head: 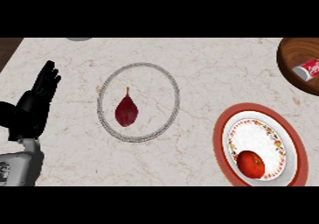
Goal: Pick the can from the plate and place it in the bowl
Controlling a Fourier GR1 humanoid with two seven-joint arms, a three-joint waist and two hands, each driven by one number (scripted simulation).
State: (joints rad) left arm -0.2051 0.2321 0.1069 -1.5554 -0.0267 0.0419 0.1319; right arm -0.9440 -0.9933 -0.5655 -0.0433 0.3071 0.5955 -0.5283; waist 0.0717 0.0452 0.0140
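The can (pixel 310 68), red and white, is seen lying on its side inside the wooden bowl (pixel 292 70) at the upper right, so the placing step is judged done. Nothing of it is left on the red-rimmed plate (pixel 224 144), where only a tomato (pixel 251 163) is found. The left hand (pixel 34 104) is held at the left edge, fingers straight and raised, nothing grasped. The right hand is not shown. A dark red fruit (pixel 126 110) is parked on the silver-rimmed plate (pixel 105 89). Little more is called for beyond keeping clear.
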